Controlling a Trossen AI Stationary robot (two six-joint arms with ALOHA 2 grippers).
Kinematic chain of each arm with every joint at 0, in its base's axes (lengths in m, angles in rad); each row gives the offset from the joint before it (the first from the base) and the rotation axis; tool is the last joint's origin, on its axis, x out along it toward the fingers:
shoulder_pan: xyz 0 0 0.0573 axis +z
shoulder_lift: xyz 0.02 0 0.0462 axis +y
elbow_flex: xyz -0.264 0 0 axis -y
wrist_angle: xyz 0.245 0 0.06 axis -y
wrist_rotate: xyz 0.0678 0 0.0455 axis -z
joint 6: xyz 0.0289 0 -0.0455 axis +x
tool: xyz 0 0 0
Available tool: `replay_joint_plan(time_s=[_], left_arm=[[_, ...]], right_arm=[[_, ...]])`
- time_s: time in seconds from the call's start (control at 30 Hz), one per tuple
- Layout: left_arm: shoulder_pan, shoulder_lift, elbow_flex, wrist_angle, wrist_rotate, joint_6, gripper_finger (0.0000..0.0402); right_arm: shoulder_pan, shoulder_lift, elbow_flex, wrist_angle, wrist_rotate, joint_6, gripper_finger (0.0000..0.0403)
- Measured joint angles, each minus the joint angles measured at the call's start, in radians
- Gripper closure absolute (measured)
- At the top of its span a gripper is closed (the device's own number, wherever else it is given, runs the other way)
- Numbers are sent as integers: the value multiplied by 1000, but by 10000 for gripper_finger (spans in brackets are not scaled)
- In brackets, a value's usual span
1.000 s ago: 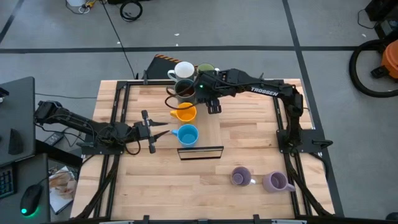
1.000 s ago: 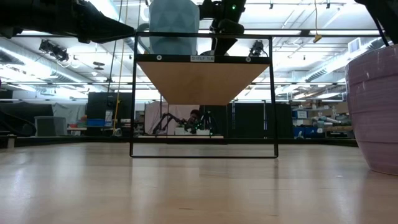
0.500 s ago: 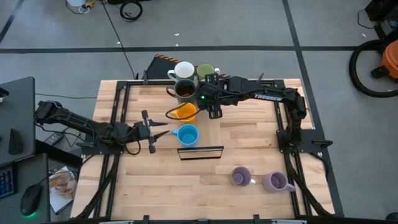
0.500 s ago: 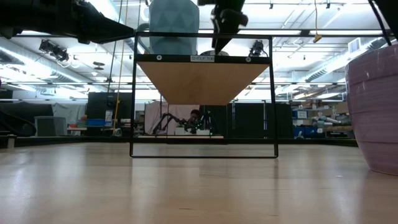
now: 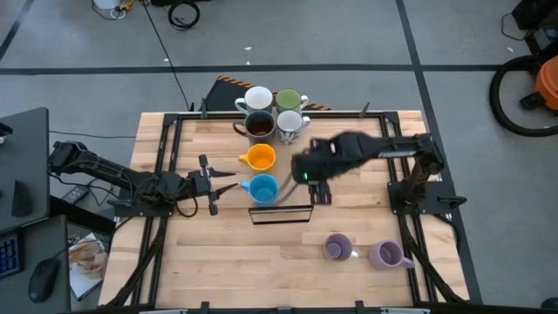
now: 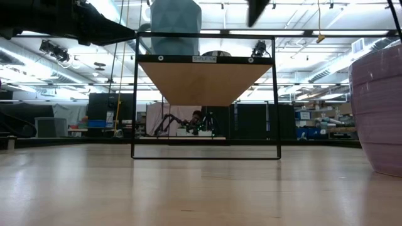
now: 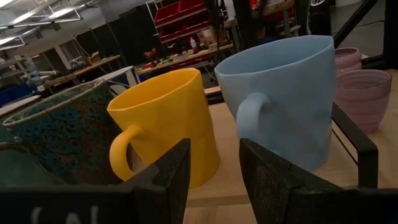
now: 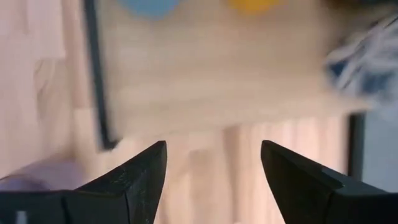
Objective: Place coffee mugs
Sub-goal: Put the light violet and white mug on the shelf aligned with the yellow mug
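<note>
The right gripper (image 5: 319,185) hangs part open and empty over the shelf, beside the blue mug (image 5: 262,188) and orange mug (image 5: 259,158). The two purple mugs (image 5: 338,247) sit close together, near the table's front edge. Reaching for them, its arm could clip the shelf frame (image 5: 281,215). The left gripper (image 5: 228,185), part open, waits just beside the blue mug.

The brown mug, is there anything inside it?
From above, the brown mug shows only a dark inside with a reddish-brown tint. Whether that is liquid or just the glaze cannot be told. Nothing sticks out above its rim, and its bottom is hidden in shadow.
</note>
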Motion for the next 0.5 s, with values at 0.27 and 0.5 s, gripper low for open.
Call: replay_joint_plan(time_s=[0.27, 0.5], left_arm=[[0, 0, 0, -2, 0, -7, 258], [0, 0, 0, 1, 0, 13, 258]], right_arm=[[203, 2, -122, 40, -121, 334, 147], [302, 2, -242, 155, -208, 571, 149]])
